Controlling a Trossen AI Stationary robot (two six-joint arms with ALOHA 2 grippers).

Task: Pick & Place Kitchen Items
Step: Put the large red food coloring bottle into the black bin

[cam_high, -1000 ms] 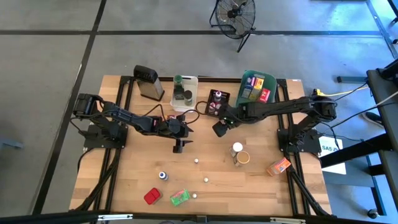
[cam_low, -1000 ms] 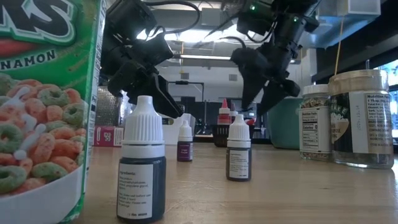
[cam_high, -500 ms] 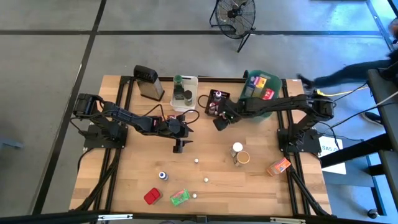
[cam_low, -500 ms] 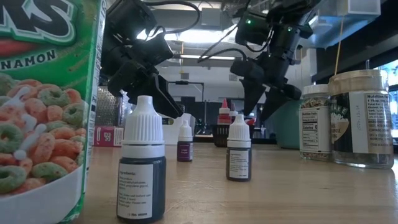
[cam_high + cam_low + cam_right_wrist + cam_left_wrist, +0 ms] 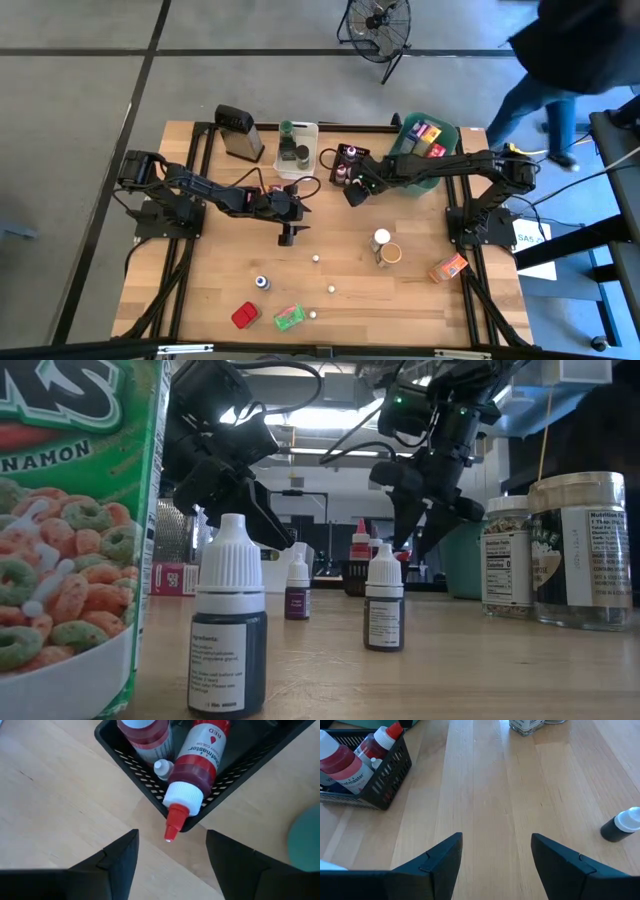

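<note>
The right tool (image 5: 170,852), jaws apart and empty, hangs just beside the black mesh basket (image 5: 240,767) holding a red-capped bottle (image 5: 192,770); left tool (image 5: 495,857), open and empty, waits mid-bench; next, probably fetching another item.

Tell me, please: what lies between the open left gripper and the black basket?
Only bare wood. In the left wrist view, nothing lies between the left gripper and the black basket, and the high view agrees.

Cereal box (image 5: 70,530) is chopped off by the low view's left edge, so only part of its name shows. Person (image 5: 560,60) in the high view's corner is cut at the top. Dropper bottle (image 5: 231,625) label's too tiny to read.
</note>
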